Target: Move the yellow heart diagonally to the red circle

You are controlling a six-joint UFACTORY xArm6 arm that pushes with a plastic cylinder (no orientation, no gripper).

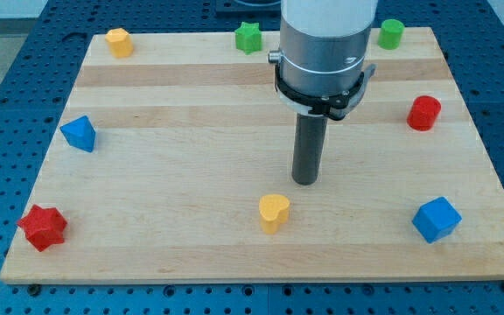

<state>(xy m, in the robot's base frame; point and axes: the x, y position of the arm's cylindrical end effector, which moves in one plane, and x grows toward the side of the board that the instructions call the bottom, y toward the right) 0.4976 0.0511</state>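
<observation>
Near board centre my tip (305, 181) rests on the wooden board (191, 166), touching no block, holding nothing. Yellow heart (274, 212) sits just below-left of it. Red circle (424, 113) lies well apart, toward the view's right edge. Blue cube (436, 219) at bottom right.

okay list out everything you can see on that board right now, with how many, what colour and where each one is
yellow heart: one, yellow, bottom centre
red circle: one, red, right side
yellow block: one, yellow, top left
green star: one, green, top centre
green cylinder: one, green, top right
blue triangle: one, blue, left edge
red star: one, red, bottom left
blue cube: one, blue, bottom right
wooden board: one, pale wood, fills the view
my tip: one, dark rod, just above and right of the yellow heart, apart from it
</observation>
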